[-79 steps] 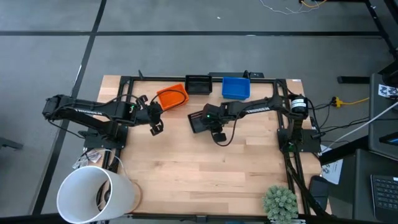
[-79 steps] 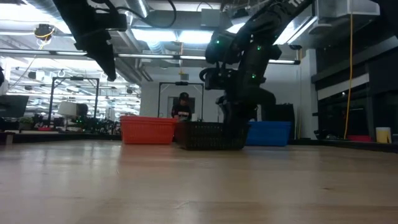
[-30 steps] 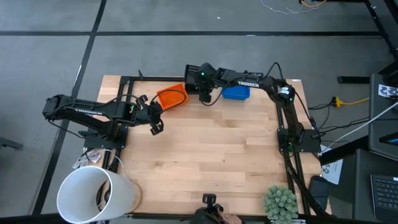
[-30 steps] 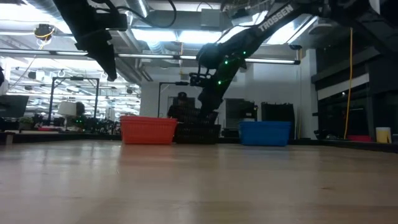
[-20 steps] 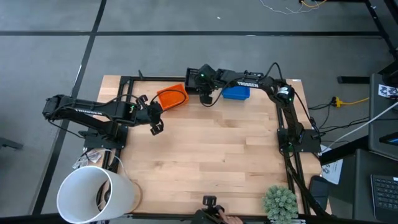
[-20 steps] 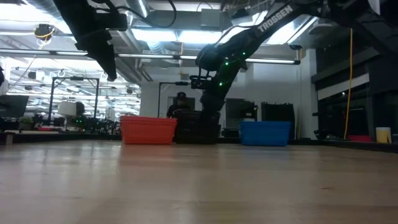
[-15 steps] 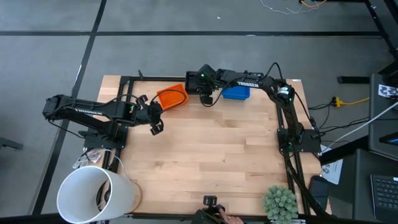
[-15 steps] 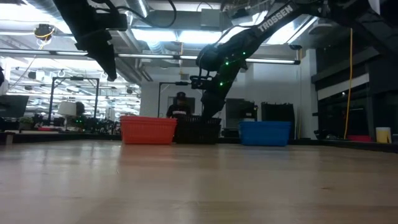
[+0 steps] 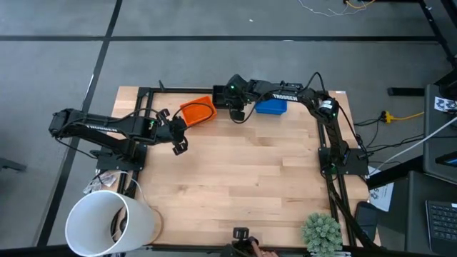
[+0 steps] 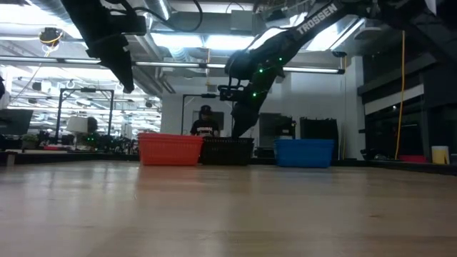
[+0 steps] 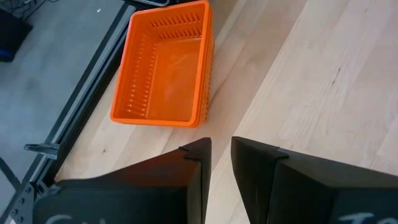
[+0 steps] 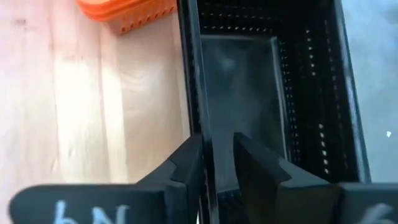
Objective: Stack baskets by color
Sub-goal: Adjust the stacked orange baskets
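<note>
Right gripper [image 12: 214, 163] straddles the near wall of the black basket [image 12: 273, 93] beside the orange basket [image 11: 165, 65], fingers slightly apart, apparently releasing; next, lifting clear while the left gripper [image 11: 221, 163] waits nearby, narrowly parted.

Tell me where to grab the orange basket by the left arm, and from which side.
Take the orange basket by one long side wall, coming straight down from above. It sits upright with its mouth open to the top, so one finger can likely go inside and one outside the thin rim. The wall facing the left gripper looks easiest, since bare table lies beside it; the black basket stands close on the other side.
</note>
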{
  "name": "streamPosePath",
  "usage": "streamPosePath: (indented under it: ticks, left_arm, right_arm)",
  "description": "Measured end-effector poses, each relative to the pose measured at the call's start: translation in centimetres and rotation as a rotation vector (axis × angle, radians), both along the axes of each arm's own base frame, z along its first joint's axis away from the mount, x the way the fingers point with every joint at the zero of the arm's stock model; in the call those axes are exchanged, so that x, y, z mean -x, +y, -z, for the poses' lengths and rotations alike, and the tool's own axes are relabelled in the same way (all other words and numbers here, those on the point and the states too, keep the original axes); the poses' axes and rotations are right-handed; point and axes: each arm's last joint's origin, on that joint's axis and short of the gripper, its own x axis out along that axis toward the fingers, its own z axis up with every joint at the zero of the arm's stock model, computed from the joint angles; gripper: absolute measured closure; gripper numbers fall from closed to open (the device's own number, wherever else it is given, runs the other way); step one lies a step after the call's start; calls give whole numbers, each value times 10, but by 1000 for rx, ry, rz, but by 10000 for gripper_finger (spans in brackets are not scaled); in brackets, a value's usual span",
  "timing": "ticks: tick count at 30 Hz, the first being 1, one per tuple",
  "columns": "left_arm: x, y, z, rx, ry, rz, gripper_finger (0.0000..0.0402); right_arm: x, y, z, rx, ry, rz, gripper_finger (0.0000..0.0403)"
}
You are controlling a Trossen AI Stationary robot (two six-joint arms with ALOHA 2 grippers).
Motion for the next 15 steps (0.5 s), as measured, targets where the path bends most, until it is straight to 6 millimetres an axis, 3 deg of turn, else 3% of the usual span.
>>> streamPosePath:
  ticks: [10, 15]
  left_arm:
    - [-2, 0, -1, 6, -26, -5, 347]
    - [-23, 0, 1, 13, -114, 35, 347]
  right_arm:
    - [11, 28, -33, 22, 66, 41, 312]
    - [32, 57, -67, -74, 94, 142, 312]
